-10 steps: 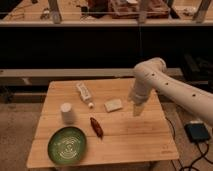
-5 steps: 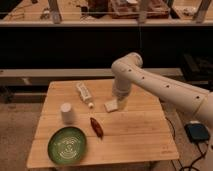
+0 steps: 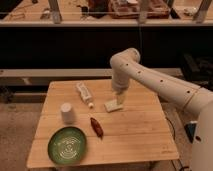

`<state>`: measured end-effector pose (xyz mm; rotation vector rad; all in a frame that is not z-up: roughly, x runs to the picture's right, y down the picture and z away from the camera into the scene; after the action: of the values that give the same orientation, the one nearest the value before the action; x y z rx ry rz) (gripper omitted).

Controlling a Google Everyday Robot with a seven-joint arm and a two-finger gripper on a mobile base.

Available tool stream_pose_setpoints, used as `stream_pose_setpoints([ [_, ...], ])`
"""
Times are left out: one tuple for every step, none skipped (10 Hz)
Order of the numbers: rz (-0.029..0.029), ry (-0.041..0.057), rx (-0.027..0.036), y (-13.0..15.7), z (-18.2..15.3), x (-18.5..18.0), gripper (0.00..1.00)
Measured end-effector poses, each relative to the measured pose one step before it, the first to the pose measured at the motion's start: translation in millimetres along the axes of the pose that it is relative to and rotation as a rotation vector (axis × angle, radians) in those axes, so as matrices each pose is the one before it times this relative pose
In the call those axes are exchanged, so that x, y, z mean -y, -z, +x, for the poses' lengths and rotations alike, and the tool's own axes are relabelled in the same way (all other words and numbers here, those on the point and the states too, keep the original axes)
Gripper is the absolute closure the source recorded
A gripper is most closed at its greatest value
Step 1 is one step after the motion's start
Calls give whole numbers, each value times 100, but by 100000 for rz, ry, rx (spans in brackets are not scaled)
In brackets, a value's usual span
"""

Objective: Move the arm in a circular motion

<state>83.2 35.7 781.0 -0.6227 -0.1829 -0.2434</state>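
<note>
Arm (image 3: 155, 82) bends over the table (image 3: 140, 136), gripper (image 3: 119, 98) well above one pale block (image 3: 113, 105), its hold impossible to tell; one bottle (image 3: 84, 94), one cup (image 3: 67, 112), one green plate (image 3: 67, 145), one red pepper (image 3: 96, 127)

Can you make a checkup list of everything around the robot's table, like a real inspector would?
Surface: wooden table, light planks.
Job's things: white arm reaches in from the right, elbow bent high over the table's back edge.
Clutter: green plate, white cup, red-brown pepper-like thing, white bottle lying down, pale block.
Grippers: gripper points down at the pale block; contact unclear.
Cables: thin dark line on the floor right of the table, perhaps a cord.
Surroundings: dark shelving behind.
</note>
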Motion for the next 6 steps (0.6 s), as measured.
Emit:
stream_pose_setpoints([
  [-753, -1776, 146, 112, 1627, -1076, 41],
  [-383, -1136, 14, 160, 1438, -880, 41],
  [-625, -1730, 81, 204, 2274, -1197, 41],
  [-722, -2189, 262, 46, 1496, -1026, 41],
  [-354, -653, 377, 120, 873, -878, 41],
  [57, 634, 408, 110, 630, -950, 41],
])
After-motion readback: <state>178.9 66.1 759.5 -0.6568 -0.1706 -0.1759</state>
